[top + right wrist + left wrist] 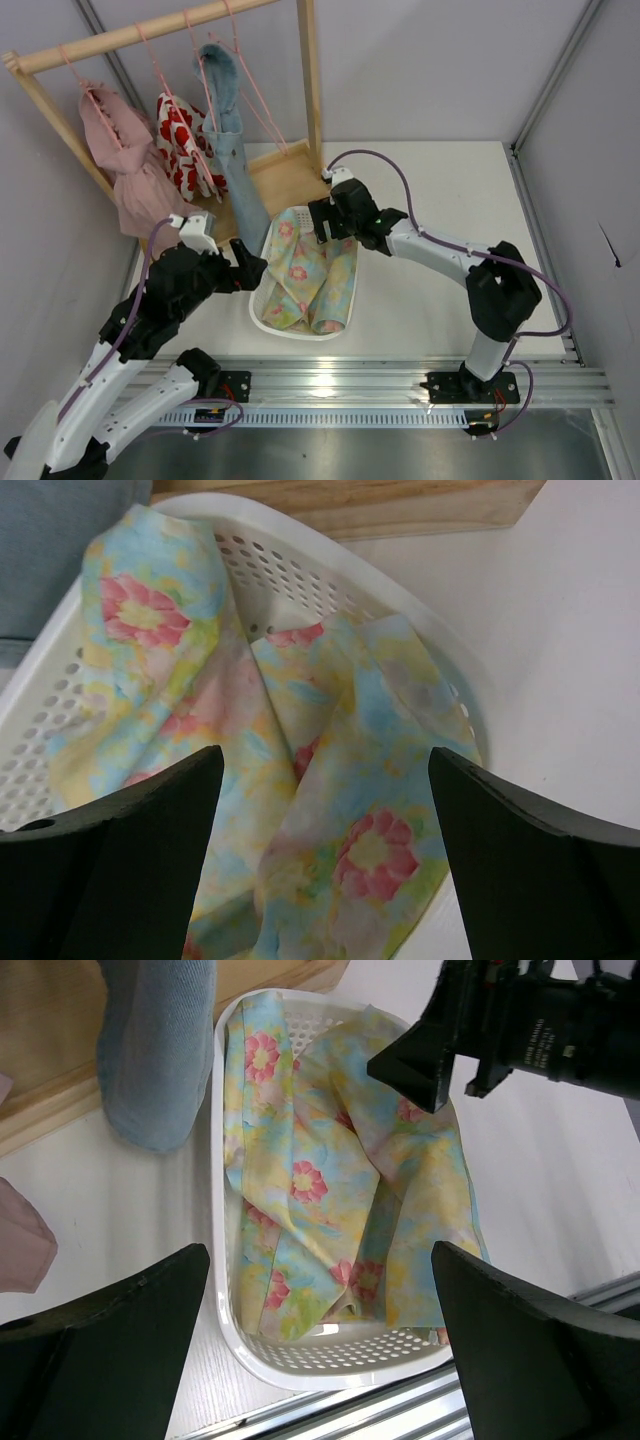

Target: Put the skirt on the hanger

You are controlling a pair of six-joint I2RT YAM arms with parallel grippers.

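While skirt (312,272) lies in basket (290,331) | L gripper (256,270) open beside it | R gripper (323,222) open above far end

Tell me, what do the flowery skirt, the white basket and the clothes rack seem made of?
The skirt: thin, soft printed cloth, matte; it creases loosely. The basket: probably moulded white plastic, slightly glossy, with rows of holes. The rack: pale wood, apparently unvarnished; grain shows on its base.
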